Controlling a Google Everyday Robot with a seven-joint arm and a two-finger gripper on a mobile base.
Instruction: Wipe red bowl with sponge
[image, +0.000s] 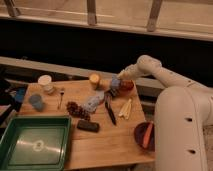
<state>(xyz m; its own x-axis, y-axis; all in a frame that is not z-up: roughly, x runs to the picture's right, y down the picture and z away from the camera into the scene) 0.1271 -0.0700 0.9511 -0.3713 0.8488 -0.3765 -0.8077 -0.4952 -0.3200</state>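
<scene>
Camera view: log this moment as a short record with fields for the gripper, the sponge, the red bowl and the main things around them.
gripper: over the table's far right part, at the red bowl's left edge
sponge: light blue, at the gripper, against the bowl's left rim
red bowl: upright on the table, far right side
table: wooden
tray: green, front left
black block: lying just right of the tray
maroon bowl: front right corner, an orange-red item inside
</scene>
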